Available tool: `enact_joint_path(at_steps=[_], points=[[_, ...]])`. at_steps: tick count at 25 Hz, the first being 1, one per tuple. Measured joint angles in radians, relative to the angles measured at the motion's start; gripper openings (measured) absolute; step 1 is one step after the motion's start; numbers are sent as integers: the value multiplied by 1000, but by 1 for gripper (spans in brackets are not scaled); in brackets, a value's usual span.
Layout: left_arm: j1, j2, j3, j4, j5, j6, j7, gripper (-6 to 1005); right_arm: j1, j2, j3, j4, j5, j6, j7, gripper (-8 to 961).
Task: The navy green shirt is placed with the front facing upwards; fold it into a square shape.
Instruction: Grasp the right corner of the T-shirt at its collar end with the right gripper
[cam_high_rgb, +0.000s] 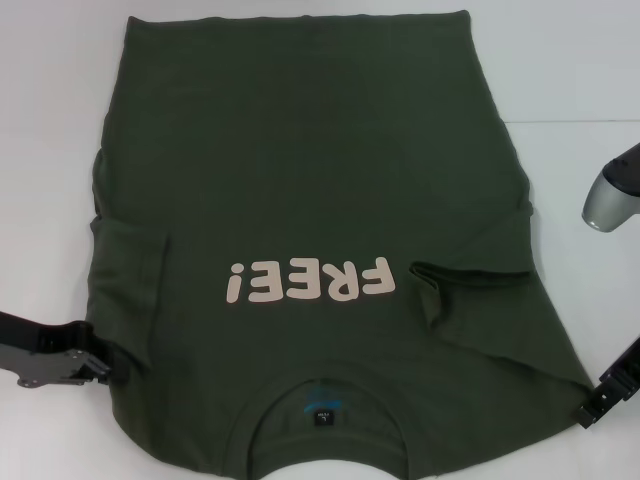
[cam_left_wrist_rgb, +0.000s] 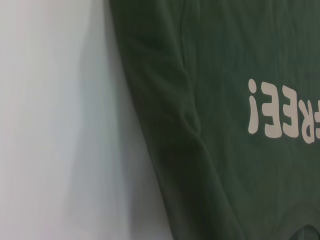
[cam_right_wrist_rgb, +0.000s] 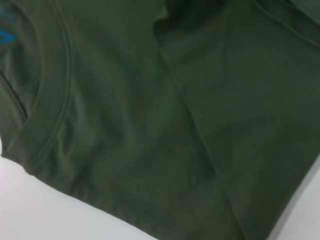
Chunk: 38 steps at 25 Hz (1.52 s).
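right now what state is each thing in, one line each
navy green shirt: lying flat on the white table, front up, "FREE!" print showing, collar nearest the robot, both sleeves folded in onto the body
left gripper: low at the shirt's left edge, near the shoulder
right gripper: low at the shirt's right shoulder corner

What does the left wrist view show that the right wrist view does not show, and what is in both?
Only the left wrist view shows part of the pale "FREE!" print and a wide strip of white table beside the shirt's edge. Only the right wrist view shows the round collar with a bit of blue inside the neck. Both show the navy green shirt lying on the table; neither shows a gripper.
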Motion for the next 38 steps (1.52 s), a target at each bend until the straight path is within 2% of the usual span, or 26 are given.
enact_joint_path(at_steps=[18,28,38], points=[[-9,-3,1,3,0,14,14,46,6,9,-16,0,1,-7,-2,759],[-10,-6,-4,18,0,14,16,46,10,24,-28,0,5,-2,-2,758],[-10,-7,-6,18,-12,14,25,47,16,34,-16,0,24,1,-10,595]])
